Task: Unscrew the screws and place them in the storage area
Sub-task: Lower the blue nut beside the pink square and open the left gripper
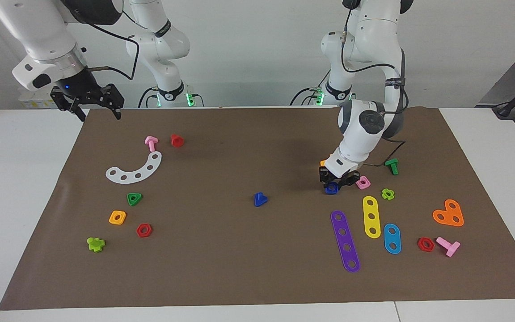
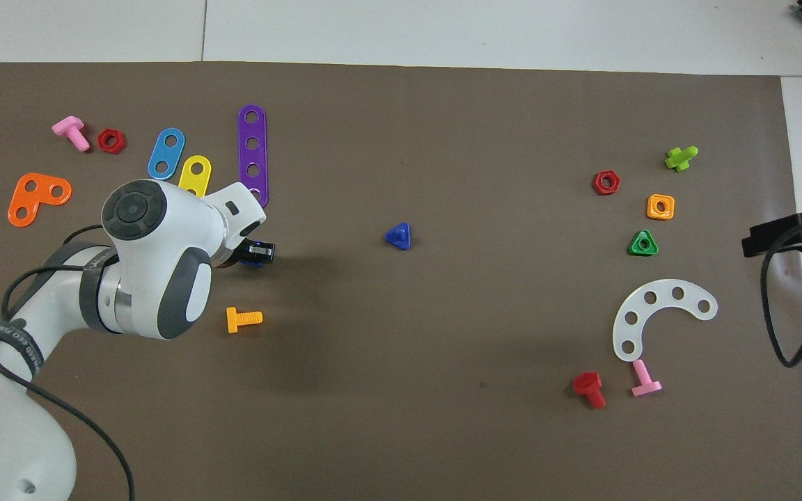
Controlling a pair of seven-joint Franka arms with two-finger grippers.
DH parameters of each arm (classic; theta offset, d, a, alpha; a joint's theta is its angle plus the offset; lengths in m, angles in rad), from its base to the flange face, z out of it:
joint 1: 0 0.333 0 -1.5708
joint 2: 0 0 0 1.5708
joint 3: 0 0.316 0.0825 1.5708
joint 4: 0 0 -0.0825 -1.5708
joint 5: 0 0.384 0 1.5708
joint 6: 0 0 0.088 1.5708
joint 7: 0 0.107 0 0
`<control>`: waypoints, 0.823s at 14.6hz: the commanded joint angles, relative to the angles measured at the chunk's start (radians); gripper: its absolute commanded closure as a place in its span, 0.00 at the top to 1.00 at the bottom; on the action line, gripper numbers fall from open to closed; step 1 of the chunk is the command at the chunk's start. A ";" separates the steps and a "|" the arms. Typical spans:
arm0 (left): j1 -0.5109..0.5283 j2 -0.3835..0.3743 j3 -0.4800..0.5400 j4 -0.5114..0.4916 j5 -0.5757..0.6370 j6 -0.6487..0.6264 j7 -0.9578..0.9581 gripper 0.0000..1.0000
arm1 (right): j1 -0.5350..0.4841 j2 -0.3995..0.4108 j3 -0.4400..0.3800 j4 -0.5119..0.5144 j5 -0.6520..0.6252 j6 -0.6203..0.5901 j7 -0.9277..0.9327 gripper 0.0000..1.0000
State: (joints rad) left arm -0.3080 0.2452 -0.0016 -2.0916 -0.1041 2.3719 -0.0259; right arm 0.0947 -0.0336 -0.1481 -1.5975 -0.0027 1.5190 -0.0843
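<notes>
My left gripper [image 1: 331, 185] is down low over the brown paper mat [image 1: 239, 277], toward the left arm's end of it, about midway between the mat's edge nearest the robots and its opposite edge. The fingers are closed on the dark-blue square nut [image 1: 331, 189]. The facing view shows the nut hanging below the fingertips at or just above the mat; contact with the mat cannot be determined. The pink square nut [image 1: 363, 182] lies just beside my fingers, and the purple strip [image 1: 345, 241] lies near the nut, closer to the mat's edge that is farther from the robots.

In the overhead view my own wrist covers most of this: only the black fingertip block and a sliver of the blue nut [image 2: 253, 261] show, and the pink nut is hidden entirely. That view does show the orange bolt [image 2: 243, 319] in full, which the facing view mostly hides behind my wrist.

The dark-blue triangular-headed bolt [image 1: 260, 199] rests alone near the centre of the mat, well apart from both grippers, visible in both views [image 2: 398, 236].

My right gripper [image 1: 90, 105] waits in the air about midway along the mat's edge on the right arm's end, fingers spread wide and empty. The overhead view shows only its black tip [image 2: 794, 233] at the picture's edge.
</notes>
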 commanded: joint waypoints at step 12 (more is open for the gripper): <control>0.107 -0.046 0.005 0.128 0.027 -0.150 0.023 1.00 | -0.009 -0.006 0.005 -0.006 0.015 0.000 -0.018 1.00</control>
State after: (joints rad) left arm -0.2562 0.2279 0.0069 -2.0208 -0.1003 2.3303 -0.0207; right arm 0.0947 -0.0336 -0.1481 -1.5975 -0.0027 1.5190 -0.0843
